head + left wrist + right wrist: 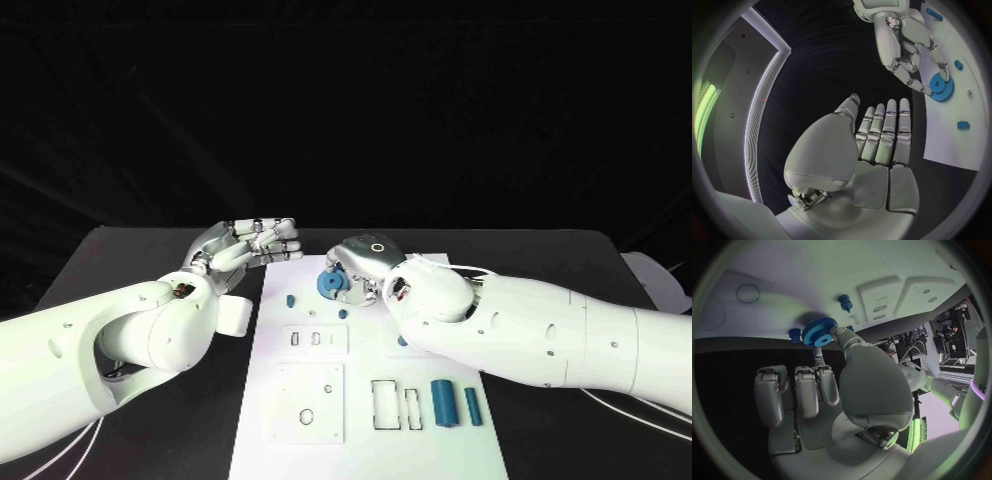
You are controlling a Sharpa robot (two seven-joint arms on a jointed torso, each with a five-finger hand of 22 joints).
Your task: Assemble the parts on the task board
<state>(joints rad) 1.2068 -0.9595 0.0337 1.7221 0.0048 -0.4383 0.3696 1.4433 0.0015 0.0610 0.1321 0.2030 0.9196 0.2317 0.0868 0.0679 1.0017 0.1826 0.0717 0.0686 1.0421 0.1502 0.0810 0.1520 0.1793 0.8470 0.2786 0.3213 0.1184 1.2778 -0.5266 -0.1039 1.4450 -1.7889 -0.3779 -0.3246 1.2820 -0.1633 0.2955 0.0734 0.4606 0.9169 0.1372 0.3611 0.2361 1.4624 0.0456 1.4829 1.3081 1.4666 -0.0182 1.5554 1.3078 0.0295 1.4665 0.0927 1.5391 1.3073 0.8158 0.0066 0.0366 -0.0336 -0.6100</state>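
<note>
The small blue toothed plastic gear (332,283), a flat round wheel with a raised hub at its centre, sat pinched in the fingertips of the silver many-fingered right hand (369,266) over the far part of the flat white rectangular task board (325,440). It stood nearly on edge, one flat face turned toward the left hand; whether its teeth touched the board could not be told. A short blue peg (289,299) stood near it, and two blue cylinders (456,402) lay at the board's near end, long axes running near to far. The silver left hand (248,245) hovered beside the board's far left corner, fingers straight and side by side, holding nothing.
</note>
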